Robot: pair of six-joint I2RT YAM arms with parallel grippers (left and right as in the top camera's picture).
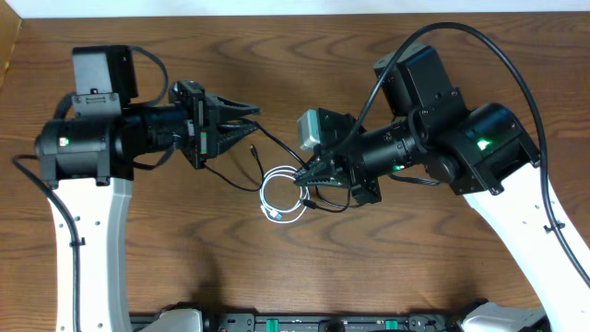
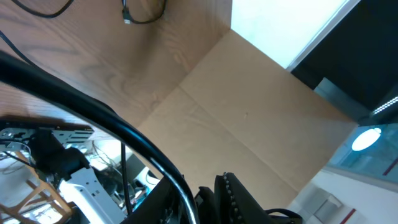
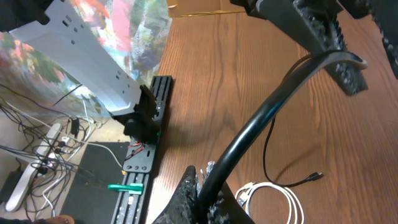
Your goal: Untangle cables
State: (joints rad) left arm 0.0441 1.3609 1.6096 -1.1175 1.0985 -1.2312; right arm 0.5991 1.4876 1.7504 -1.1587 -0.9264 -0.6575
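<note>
Right claw point(image 1: 304, 180) pressed together high above the white coil point(image 1: 279, 195), likely anchoring the tangle. Whether it pinches a strand, I cannot tell. Left claw point(image 1: 247, 124) sits near, at a black cable point(image 1: 274, 142) running between both; partly open. Opposed placement suggests pulling strands apart.

Counting now: two arms, the left arm point(image 1: 92, 148) and right arm point(image 1: 461, 148). Two end effectors, the left end effector point(image 1: 251, 124) and right end effector point(image 1: 300, 181). One coiled white cable point(image 1: 277, 195) on one surface point(image 1: 304, 277). The thin black cables point(image 1: 275, 140) cross, so their number is unclear.
</note>
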